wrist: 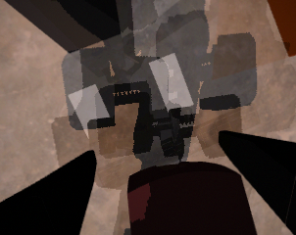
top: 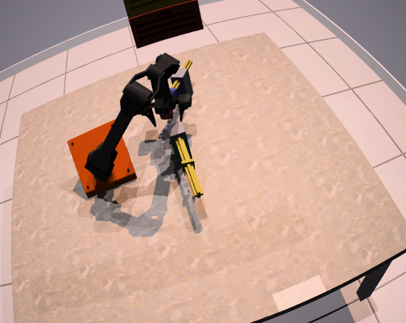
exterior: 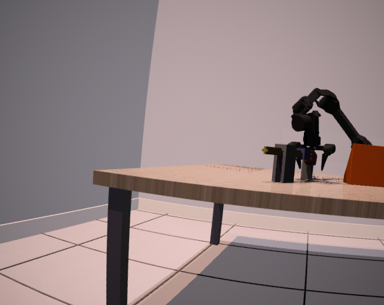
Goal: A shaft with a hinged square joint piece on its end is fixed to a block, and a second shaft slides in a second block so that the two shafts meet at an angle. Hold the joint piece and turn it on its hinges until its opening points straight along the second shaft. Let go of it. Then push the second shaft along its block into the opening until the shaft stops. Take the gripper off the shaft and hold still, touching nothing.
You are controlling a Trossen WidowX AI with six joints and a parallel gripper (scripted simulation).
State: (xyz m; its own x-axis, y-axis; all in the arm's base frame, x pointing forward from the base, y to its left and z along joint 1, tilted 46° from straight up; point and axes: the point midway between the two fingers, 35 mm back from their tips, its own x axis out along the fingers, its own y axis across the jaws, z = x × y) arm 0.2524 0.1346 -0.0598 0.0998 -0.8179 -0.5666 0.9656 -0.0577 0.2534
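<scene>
My gripper [top: 168, 122] [exterior: 311, 169] [wrist: 159, 146] is open, its fingers pointing down wide apart on either side of the dark red joint piece [top: 166, 114] [exterior: 311, 158] [wrist: 192, 206]. The joint piece hangs at a blue part [top: 173, 92] [exterior: 303, 153] on the end of the first yellow shaft [top: 187, 64] [exterior: 271, 150], which passes through the far grey block [top: 186, 85] [exterior: 288, 164]. The second yellow shaft [top: 193, 179], with a crossbar, lies along the near block [top: 178, 128] [exterior: 306, 170]. The arm hides much of the joint piece; its opening and exact direction cannot be seen.
The orange base [top: 102, 158] [exterior: 371, 165] of the arm stands beside the two blocks. The tabletop [top: 283, 173] [exterior: 185, 177] carries the arm's shadows. A dark red cabinet [top: 167, 24] stands beyond the table's far edge, and a pale rectangle [top: 298, 292] lies at the near edge.
</scene>
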